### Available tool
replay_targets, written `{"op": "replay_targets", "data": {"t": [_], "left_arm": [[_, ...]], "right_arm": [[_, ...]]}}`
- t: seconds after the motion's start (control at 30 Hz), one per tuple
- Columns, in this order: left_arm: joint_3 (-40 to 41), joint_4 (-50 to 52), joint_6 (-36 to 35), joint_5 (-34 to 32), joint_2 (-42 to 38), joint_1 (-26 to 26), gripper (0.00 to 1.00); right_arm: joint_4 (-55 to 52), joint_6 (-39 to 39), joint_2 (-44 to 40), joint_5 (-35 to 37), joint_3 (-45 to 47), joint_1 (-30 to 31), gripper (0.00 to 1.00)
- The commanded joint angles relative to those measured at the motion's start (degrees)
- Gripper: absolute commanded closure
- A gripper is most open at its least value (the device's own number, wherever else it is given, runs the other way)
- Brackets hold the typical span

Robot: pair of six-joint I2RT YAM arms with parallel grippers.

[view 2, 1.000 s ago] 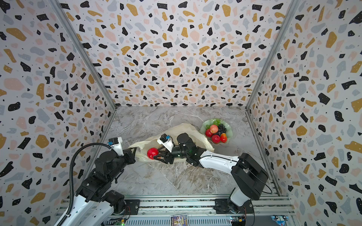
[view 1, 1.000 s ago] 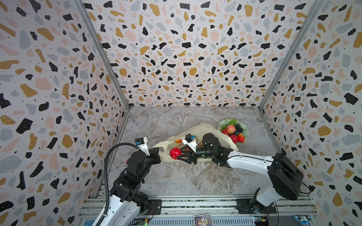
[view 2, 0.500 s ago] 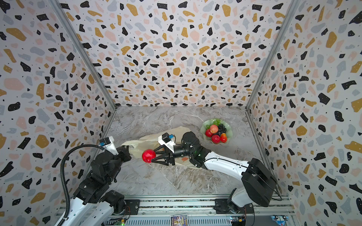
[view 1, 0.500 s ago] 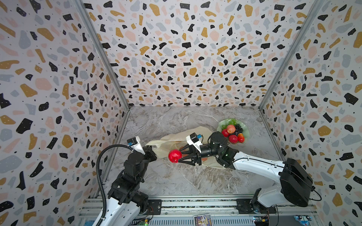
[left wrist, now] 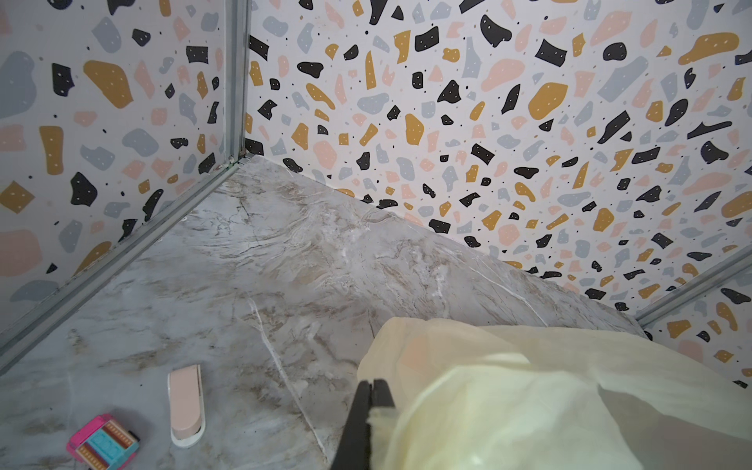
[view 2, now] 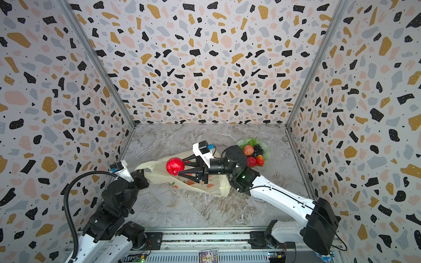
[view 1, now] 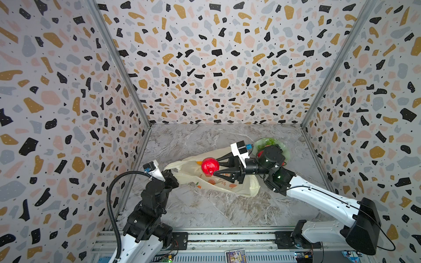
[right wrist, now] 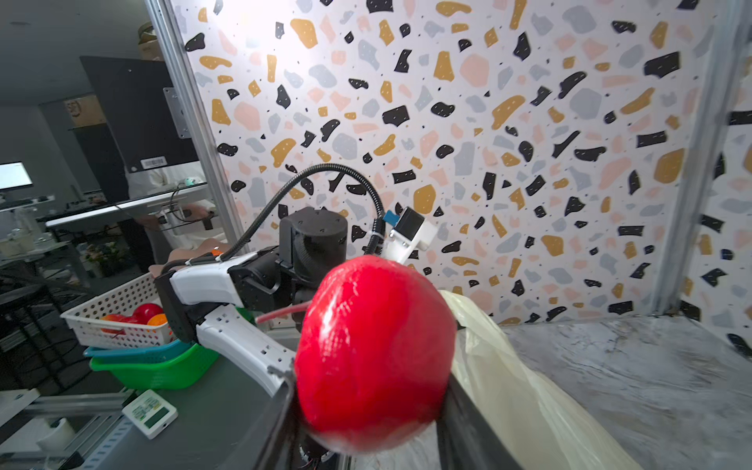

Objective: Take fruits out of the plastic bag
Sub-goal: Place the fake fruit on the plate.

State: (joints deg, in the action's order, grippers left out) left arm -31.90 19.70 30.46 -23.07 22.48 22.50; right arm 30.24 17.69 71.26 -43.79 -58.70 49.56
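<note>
In both top views my right gripper [view 1: 216, 167] [view 2: 181, 168] is shut on a glossy red apple [view 1: 210, 165] [view 2: 175, 166], held above the mouth of the cream-yellow plastic bag [view 1: 227, 184] [view 2: 159, 173]. The right wrist view shows the apple [right wrist: 374, 350] filling my right gripper [right wrist: 370, 386], with the bag [right wrist: 508, 386] below. My left gripper [view 1: 172, 176] [view 2: 142, 176] [left wrist: 372, 384] is shut on the bag's [left wrist: 508, 398] left edge. More fruits lie in the pale green dish [view 2: 266, 150]: an apple [view 2: 248, 149], dark grapes [view 2: 258, 149] and a red-yellow fruit [view 2: 260, 160].
Patterned walls close in the marble table [view 1: 205, 209] on three sides. In the left wrist view a flat pink item [left wrist: 186, 403] and a pink-and-teal toy [left wrist: 103, 441] lie on the table. Outside the cell stand a white basket [right wrist: 114, 313] and a green one [right wrist: 154, 366].
My right gripper has lifted the red apple up out of the bag's mouth. My left gripper has drawn the bag's edge slightly to the left.
</note>
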Motion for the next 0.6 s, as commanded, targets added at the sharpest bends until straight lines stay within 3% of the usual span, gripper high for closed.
{"op": "replay_targets", "data": {"t": [0.0,0.37,0.57], "left_arm": [[0.3,-0.6,-2.3,-0.8,0.1,-0.4,0.94],[2.0,-0.3,-6.2,3.9,-2.6,-0.4,0.93],[3.3,-2.5,-7.3,5.7,-3.9,-0.4,0.93]], "right_arm": [[-6.0,-0.7,-3.8,5.4,-3.4,-2.8,0.56],[-22.5,-6.9,-9.1,17.9,-5.9,-16.7,0.56],[-25.5,-2.5,-8.5,24.8,-0.8,-28.4,0.57]]}}
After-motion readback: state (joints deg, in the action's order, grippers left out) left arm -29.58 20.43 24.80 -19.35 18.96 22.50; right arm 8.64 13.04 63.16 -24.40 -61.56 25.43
